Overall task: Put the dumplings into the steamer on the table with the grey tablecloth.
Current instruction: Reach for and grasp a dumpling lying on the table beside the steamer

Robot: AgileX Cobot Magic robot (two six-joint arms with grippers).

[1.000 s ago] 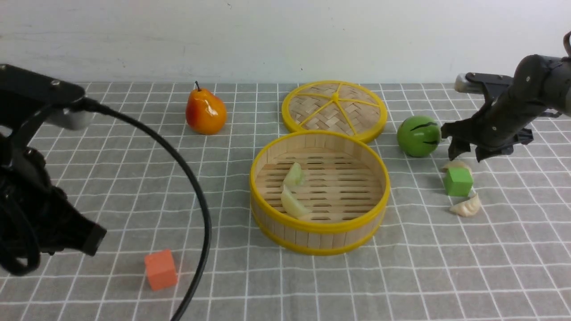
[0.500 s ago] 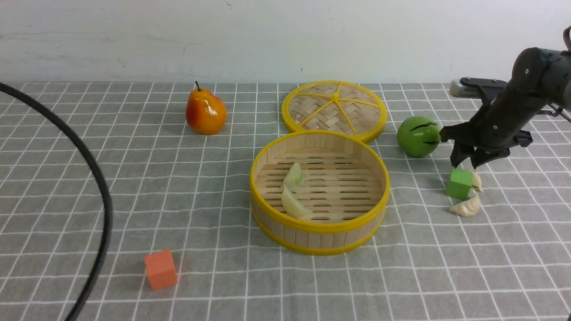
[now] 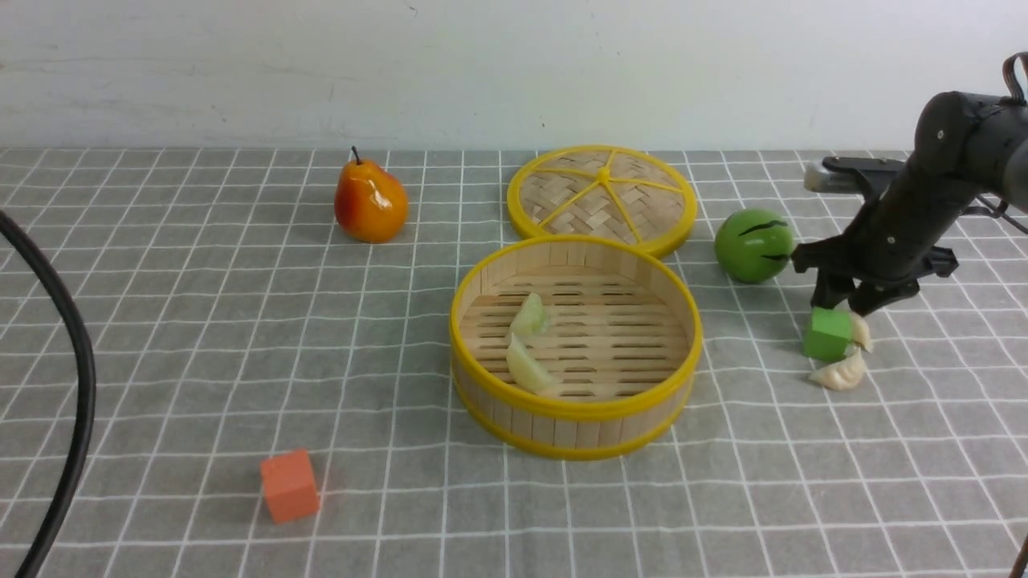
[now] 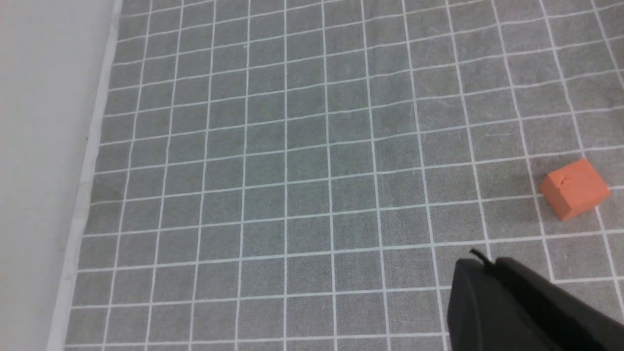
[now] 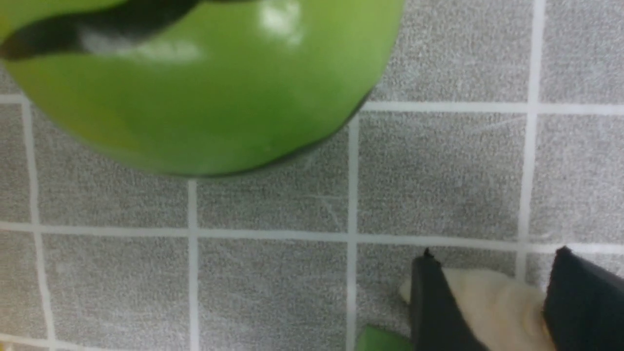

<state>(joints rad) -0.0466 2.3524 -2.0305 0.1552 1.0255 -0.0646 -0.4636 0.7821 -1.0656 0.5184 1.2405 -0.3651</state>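
The bamboo steamer (image 3: 673, 377) stands mid-table on the grey tablecloth (image 3: 201, 321), with two pale green dumplings (image 3: 530, 315) (image 3: 526, 365) inside. My right gripper (image 3: 851, 303) (image 5: 495, 253) is down on the cloth behind a green cube (image 3: 827, 333), its fingers (image 5: 434, 307) closing on both sides of a cream dumpling (image 3: 861, 327) (image 5: 497, 302). Another cream dumpling (image 3: 839, 373) lies just in front of the cube. My left gripper (image 4: 487, 265) shows only in its wrist view, shut and empty, above the bare cloth near an orange cube (image 4: 574, 187).
A green ball (image 3: 753, 245) (image 5: 195, 87) sits just left of the right gripper. The woven lid (image 3: 602, 197) lies behind the steamer, and a pear (image 3: 369, 201) stands at the back left. The orange cube (image 3: 289, 484) is front left. A black cable (image 3: 76, 385) arcs along the left edge.
The left arm has left the front view; only its cable remains. The right gripper came down and its jaws narrowed on the cream dumpling, which shifted to the cube's right.
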